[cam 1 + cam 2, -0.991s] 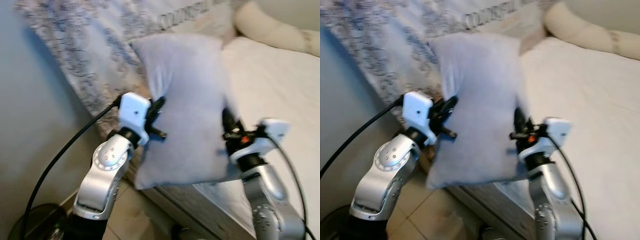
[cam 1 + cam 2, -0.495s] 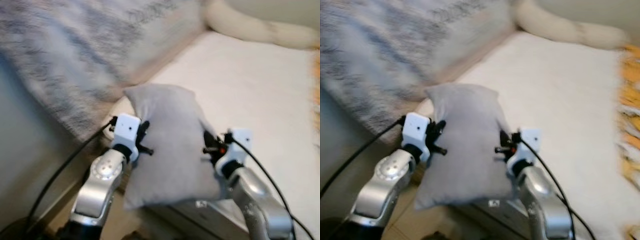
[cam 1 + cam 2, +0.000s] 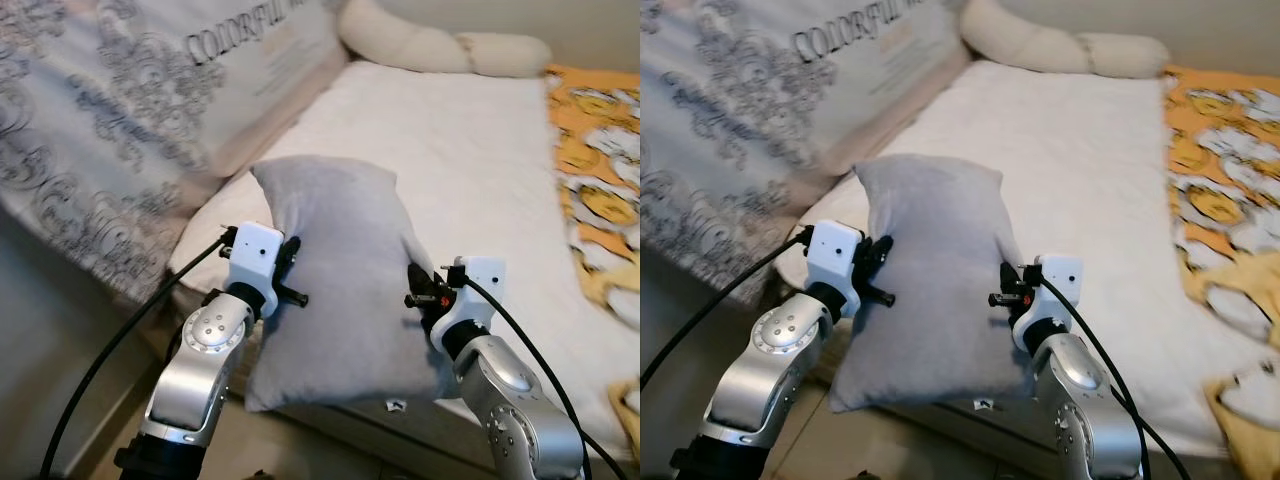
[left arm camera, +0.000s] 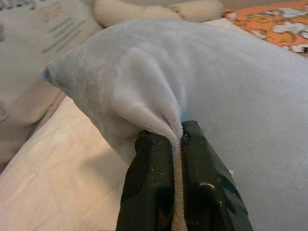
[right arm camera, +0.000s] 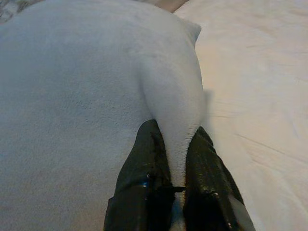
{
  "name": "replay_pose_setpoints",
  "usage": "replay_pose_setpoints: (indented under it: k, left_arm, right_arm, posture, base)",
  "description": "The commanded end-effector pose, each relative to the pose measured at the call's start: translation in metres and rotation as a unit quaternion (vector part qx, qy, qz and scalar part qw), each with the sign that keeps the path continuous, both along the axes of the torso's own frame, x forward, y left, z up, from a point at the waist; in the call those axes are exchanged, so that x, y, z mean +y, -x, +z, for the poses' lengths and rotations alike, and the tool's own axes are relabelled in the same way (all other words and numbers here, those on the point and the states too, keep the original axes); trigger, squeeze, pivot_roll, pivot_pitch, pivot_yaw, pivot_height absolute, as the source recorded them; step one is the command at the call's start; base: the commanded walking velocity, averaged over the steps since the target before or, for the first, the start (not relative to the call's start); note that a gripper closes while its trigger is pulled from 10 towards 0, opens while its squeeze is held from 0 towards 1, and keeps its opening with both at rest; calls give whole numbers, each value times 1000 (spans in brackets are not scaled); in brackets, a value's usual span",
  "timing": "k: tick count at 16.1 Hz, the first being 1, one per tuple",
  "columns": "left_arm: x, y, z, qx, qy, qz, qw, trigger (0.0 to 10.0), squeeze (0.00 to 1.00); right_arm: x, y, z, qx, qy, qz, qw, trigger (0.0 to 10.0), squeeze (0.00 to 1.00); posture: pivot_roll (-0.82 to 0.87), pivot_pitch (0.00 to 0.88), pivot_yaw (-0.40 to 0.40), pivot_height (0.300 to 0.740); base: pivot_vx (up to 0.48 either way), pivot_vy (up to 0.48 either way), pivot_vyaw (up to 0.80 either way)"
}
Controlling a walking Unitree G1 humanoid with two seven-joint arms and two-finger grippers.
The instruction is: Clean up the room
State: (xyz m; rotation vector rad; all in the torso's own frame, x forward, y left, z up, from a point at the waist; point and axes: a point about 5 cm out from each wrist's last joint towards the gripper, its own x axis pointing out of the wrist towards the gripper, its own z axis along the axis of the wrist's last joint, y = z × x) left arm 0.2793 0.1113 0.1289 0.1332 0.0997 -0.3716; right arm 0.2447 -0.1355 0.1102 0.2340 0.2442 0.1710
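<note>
Now, pillow point(image 3: 340, 270): grey, at the bed's point(image 3: 480, 150) near left edge, held between my grippers.
Left gripper point(image 4: 177, 139): my fingers pinch a fold on its left side.
Right gripper point(image 5: 176, 137): clamped on its right edge.
Far left: patterned cushion point(image 3: 150, 110).

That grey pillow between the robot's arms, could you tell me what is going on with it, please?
The robot holds a soft grey rectangular pillow by its two sides over the near edge of a white-sheeted bed. The left gripper pinches a fold of fabric on one side and the right gripper pinches one on the other. A patterned duvet lies to the left and an orange printed blanket to the right.
</note>
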Motion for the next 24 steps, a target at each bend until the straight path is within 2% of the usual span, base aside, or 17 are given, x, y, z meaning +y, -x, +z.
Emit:
replay_pose_setpoints:
  k: [1,12,20,22,24]
  left_arm:
    - [6,-6,12,-25,-5,10,1000,10000,0]
    - [6,-11,16,-27,-5,9,1000,10000,0]
    - [7,-13,19,-26,-16,-7,1000,10000,0]
    - [7,-11,22,-30,7,-5,1000,10000,0]
    - [7,-9,20,-23,5,-1,1000,10000,0]
  right_arm:
    - [-9,-2,8,-21,9,-25,999,10000,0]
    - [-8,-3,9,-22,-6,-33,999,10000,0]
    - [-7,0,6,-18,-17,-50,998,10000,0]
    - [-8,1,5,-16,-19,-54,998,10000,0]
    - [-7,1,5,-14,-20,-53,998,10000,0]
  posture:
    - [-38,0,48,740]
    - [-24,0,61,740]
    - [-14,0,106,740]
    - [-13,0,102,740]
    - [-13,0,93,740]
  base:
    - [0,259,-800]
    - [0,301,-73]
    - [0,344,0]
    - [0,0,0]
    - [0,0,0]
